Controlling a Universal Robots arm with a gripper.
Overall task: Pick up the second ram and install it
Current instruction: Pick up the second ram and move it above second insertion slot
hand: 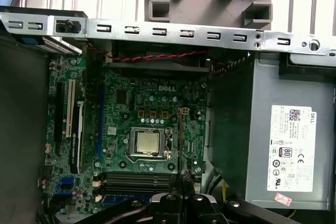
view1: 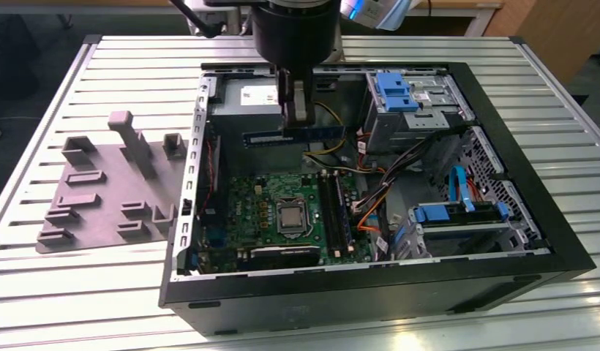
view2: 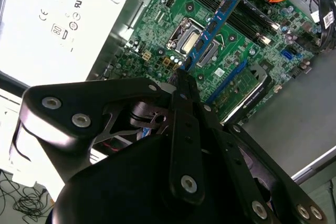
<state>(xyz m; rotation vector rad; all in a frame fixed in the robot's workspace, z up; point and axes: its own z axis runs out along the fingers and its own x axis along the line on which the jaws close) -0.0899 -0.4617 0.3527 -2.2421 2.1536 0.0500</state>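
Note:
My gripper (view1: 297,131) is shut on the second ram (view1: 325,134), a long dark blue stick with a white label, held level and lengthwise above the back of the open computer case. In the second wrist view the ram (view2: 215,24) reaches out from the fingertips (view2: 181,80) over the green motherboard (view2: 157,19). In the first wrist view the ram (hand: 179,145) shows edge-on as a thin line rising from the gripper (hand: 184,182). The long black memory slots (view1: 334,212) lie below and nearer the front, beside the processor socket (view1: 292,217). The stick hangs well above the board, touching nothing.
The black case wall (view1: 378,289) rings the work area. A grey power supply (view1: 244,102) sits under the arm. Blue drive bays (view1: 402,91) and loose orange and black cables (view1: 373,197) crowd the exterior view's right. A grey parts fixture (view1: 105,183) lies on the table outside the case.

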